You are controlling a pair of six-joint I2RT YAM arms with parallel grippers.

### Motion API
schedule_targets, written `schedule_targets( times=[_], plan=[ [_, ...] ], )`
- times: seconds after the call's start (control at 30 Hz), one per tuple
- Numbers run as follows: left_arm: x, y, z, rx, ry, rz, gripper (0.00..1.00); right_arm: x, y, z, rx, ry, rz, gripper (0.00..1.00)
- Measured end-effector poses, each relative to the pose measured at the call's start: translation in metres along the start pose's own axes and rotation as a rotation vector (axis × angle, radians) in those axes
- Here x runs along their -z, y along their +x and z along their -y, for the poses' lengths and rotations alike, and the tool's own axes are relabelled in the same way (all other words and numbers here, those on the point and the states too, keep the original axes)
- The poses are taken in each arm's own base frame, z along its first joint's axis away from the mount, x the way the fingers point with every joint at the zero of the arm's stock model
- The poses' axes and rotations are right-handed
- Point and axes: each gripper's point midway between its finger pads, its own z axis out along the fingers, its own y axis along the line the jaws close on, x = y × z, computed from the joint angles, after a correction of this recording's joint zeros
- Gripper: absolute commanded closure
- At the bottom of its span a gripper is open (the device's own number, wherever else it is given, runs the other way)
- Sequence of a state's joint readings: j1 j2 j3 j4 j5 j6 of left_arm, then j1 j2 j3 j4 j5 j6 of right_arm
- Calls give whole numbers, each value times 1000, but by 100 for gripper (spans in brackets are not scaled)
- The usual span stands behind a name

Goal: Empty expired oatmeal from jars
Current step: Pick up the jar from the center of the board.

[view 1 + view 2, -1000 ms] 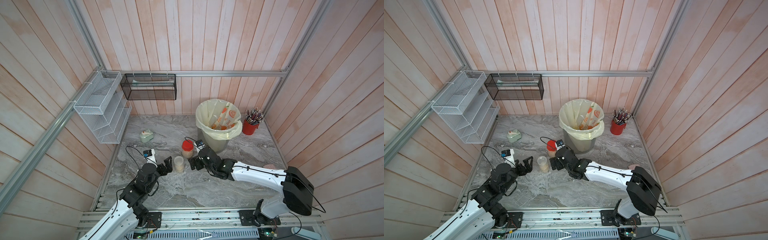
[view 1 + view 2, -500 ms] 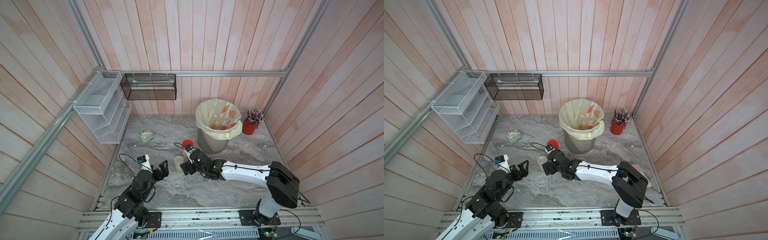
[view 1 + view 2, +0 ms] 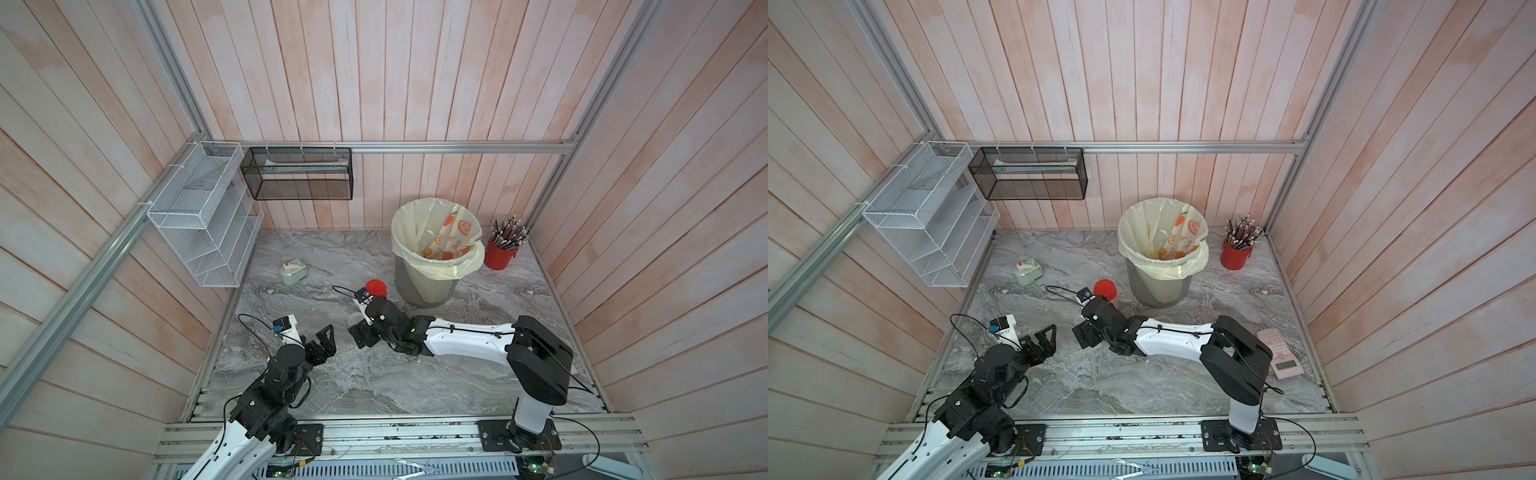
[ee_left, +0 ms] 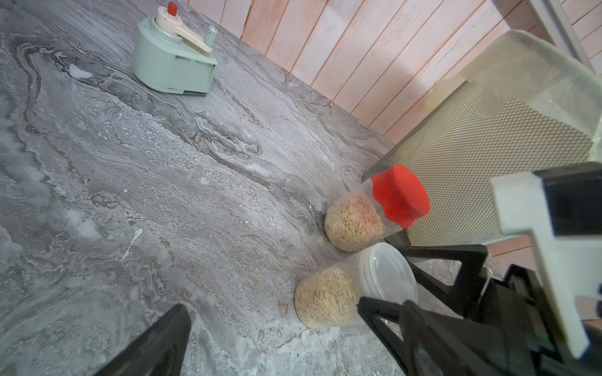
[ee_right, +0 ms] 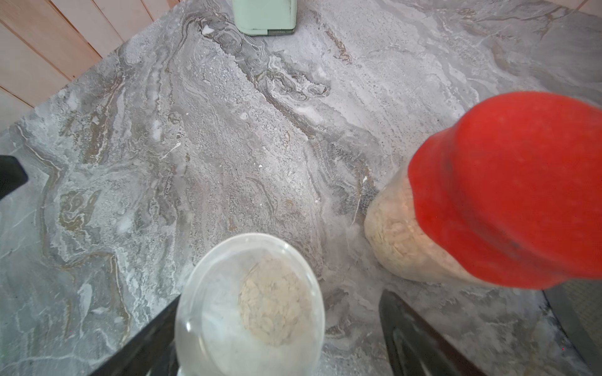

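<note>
since a second ago the left arm has pulled back toward the front rail, away from the clear-lidded jar, and the right arm has swung from the red-lidded jar over to the clear-lidded one. the right pincer straddles the clear-lidded jar with its jaws parted. one finger lies close against the jar wall, and the right wrist view shows a gap at the other, so nothing is gripped. the left pincer hangs wide open and empty over the surface.

both jars stand upright and slightly apart by the foot of the grey mesh bin, the red-lidded one nearer it. oatmeal fills the lower part of each.

no writing can be read. the print on the orange-slice wrapper in the bin and the keys of the pink calculator, seen in a top view, are too small to make out.

in both top views the right pincer covers most of the clear-lidded jar. the left wrist view shows both fingers of the left pincer.
</note>
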State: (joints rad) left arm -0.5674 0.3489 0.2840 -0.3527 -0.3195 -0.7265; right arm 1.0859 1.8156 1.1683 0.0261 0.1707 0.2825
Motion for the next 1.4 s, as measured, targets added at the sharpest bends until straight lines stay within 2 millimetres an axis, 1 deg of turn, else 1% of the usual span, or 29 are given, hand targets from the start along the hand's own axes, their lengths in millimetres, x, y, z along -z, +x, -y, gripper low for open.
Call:
schedule_targets(
  times=[0.1,0.33,0.47,0.6,0.93,1.03,1.1,1.27,1.4],
  plan=[
    [0,-1,0,1,2,2,0,-6,2,-1,4,2,-7,12],
    [0,-1,0,1,3,2,0,-8,1,-1,10,1,-3,20],
    [0,-1,1,1,3,2,0,-11,1,-2,14,0,-1,22],
    [0,-1,1,1,3,3,0,-15,4,-2,14,1,-4,26],
    [2,-2,2,1,11,10,0,-17,2,-4,15,-8,4,50],
    [3,-4,2,0,16,15,0,-17,2,-5,12,-14,4,60],
    [3,-4,3,-3,22,16,0,-17,3,-5,10,-18,3,64],
    [3,-6,9,-14,49,20,0,-12,1,-9,-6,-41,4,66],
    [4,-9,19,-32,93,30,0,8,-9,-10,-19,-61,27,67]
  ],
)
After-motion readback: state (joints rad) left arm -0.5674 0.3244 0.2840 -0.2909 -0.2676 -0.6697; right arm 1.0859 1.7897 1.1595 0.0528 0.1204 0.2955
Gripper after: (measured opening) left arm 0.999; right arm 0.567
